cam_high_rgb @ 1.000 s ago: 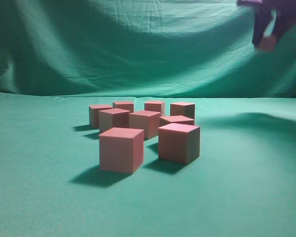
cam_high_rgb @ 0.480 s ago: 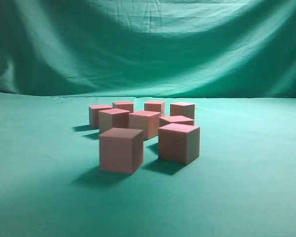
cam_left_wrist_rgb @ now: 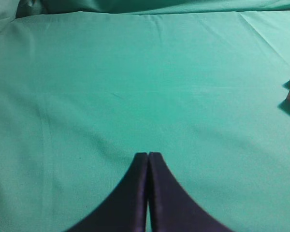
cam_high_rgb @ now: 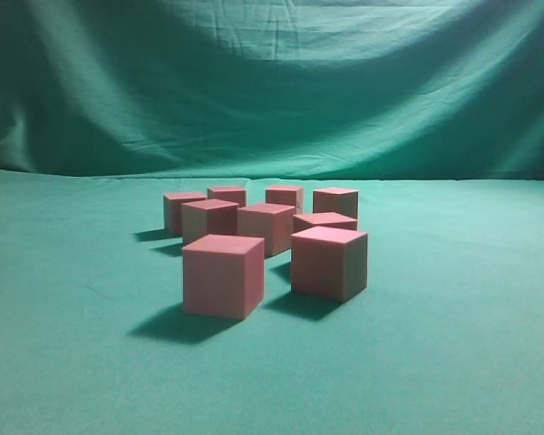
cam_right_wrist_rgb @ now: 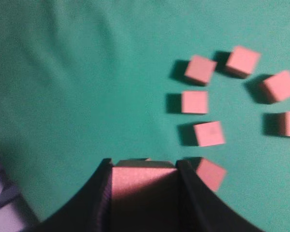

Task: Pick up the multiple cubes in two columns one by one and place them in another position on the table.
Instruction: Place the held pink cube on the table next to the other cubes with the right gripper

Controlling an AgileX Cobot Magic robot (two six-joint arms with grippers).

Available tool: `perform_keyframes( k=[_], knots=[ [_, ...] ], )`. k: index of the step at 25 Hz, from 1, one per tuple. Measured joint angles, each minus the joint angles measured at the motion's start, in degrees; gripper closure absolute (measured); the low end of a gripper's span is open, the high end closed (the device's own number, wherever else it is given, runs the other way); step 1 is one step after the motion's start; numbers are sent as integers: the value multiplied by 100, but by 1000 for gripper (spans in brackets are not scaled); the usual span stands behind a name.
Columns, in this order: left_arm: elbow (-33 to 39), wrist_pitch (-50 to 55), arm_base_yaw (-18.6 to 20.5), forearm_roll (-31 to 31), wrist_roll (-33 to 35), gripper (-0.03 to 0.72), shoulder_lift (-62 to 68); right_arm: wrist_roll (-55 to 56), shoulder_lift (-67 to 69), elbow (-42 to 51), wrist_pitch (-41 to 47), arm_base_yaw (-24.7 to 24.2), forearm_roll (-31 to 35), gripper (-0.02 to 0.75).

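Gone from the outside view's two o'clock corner: right gripper [cam_right_wrist_rgb: 144, 180], now clamping one cube [cam_right_wrist_rgb: 144, 186] high above the table [cam_high_rgb: 63, 299]. Idling at nine o'clock, left gripper [cam_left_wrist_rgb: 148, 157], pressed closed, empty. Waiting centrally, nine cubes [cam_high_rgb: 265, 237], awaiting relocation.
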Motion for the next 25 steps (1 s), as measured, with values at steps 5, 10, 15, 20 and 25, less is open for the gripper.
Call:
perform_keyframes(
  k=[5, 10, 15, 20, 25],
  knots=[
    [0, 0, 0, 0, 0, 688, 0, -165, 272, 449, -611, 1064, 36, 480],
    [0, 0, 0, 0, 0, 688, 0, -179, 808, 448, -808, 1449, -22, 480],
    [0, 0, 0, 0, 0, 688, 0, -13, 1333, 448, -864, 1487, -318, 480],
    [0, 0, 0, 0, 0, 688, 0, 1054, 1741, 448, -1123, 1487, -1216, 480],
    [0, 0, 0, 0, 0, 688, 0, 2156, 1971, 448, -1517, 1487, -1886, 480]
  ],
)
